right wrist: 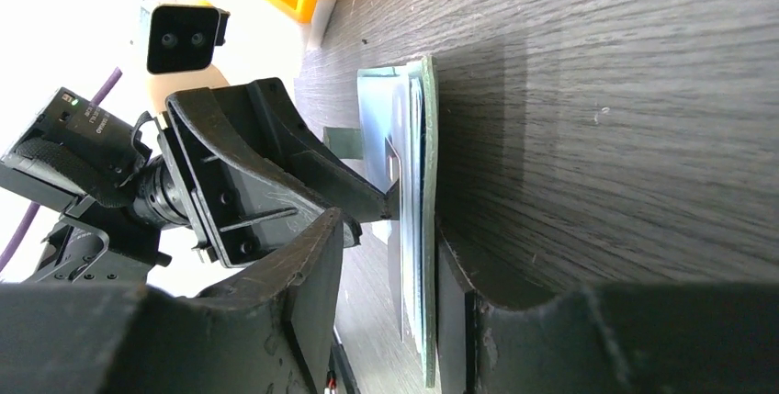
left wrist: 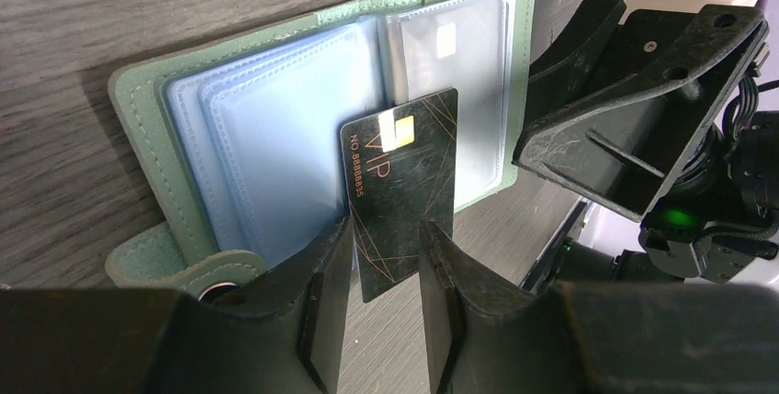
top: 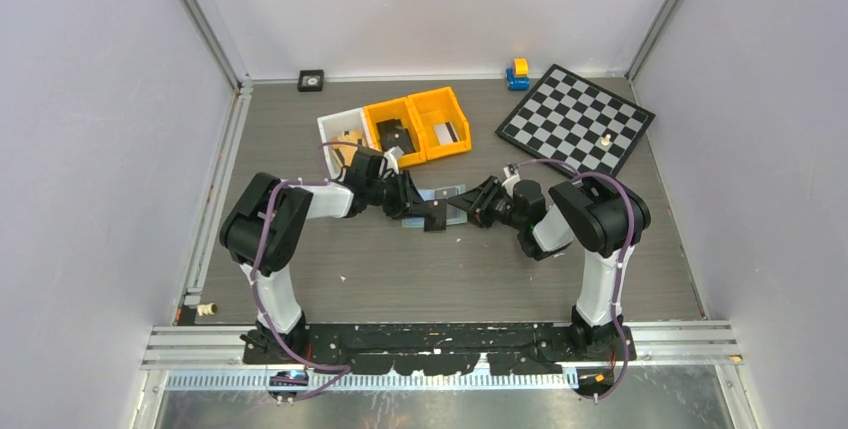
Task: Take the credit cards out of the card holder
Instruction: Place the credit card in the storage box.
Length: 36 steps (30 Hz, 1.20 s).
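As the left hand (left wrist: 386, 233) stands part open at the stiff, slick-looking card (left wrist: 404, 169), the right hand (right wrist: 388, 229) gapes astride the limp card holder (left wrist: 138, 128).

I see left gripper (left wrist: 386, 229), right gripper (right wrist: 386, 229) crowding card holder (left wrist: 276, 137); orange bins (top: 425, 101) close behind; table (top: 450, 279) open nearside.

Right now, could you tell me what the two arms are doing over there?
The left jaws stand part open at a black card over the open card holder, which lies on the table. The right jaws stand open around the holder's edge. One sleeve holds another card.
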Available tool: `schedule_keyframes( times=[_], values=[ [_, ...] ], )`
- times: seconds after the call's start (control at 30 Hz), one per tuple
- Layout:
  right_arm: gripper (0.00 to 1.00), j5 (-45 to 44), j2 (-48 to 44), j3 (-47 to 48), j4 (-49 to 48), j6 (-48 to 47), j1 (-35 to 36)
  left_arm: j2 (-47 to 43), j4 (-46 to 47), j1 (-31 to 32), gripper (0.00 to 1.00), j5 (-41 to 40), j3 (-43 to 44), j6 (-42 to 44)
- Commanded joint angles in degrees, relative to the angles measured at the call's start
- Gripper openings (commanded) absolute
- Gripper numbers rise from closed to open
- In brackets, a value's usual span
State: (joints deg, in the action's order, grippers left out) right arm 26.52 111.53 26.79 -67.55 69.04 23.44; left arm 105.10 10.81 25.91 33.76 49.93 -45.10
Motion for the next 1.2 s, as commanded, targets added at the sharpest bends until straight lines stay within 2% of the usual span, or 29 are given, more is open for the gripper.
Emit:
schedule_keyframes(
  times=[0.0, 0.4, 0.47, 0.6, 0.7, 0.93, 1.17],
  values=[
    [0.43, -0.06, -0.49, 2.09, -0.21, -2.02, 0.71, 1.79, -1.13, 0.28, 0.35, -0.34, 0.95, 0.94],
    [0.3, 0.76, 0.22, 4.97, 5.16, -2.82, 2.2, 3.17, 7.5, 0.28, 0.35, 5.24, -0.03, -3.15],
    [0.25, 0.64, 0.18, 5.03, 5.53, -2.96, 2.26, 2.95, 8.64, 0.24, 0.34, 6.01, -0.18, -3.87],
    [0.1, 0.68, 0.03, 4.77, 4.49, -2.15, 2.3, 0.51, 7.76, -0.19, 0.34, 5.34, -1.04, -3.48],
    [0.04, 1.05, -0.6, 4.65, 3.58, -1.04, 2.16, -1.29, 8.44, -0.57, 0.35, 5.67, -2.17, -4.27],
    [0.02, 2.58, -3.52, 2.22, -4.95, 3.07, 0.82, -4.92, 13.03, -1.21, 0.4, 7.9, -5.04, -7.81],
    [0.02, 3.47, -5.09, 1.21, -9.44, 3.94, 0.81, -2.53, 21.16, -1.21, 0.39, 13.25, -5.66, -14.16]
  ],
)
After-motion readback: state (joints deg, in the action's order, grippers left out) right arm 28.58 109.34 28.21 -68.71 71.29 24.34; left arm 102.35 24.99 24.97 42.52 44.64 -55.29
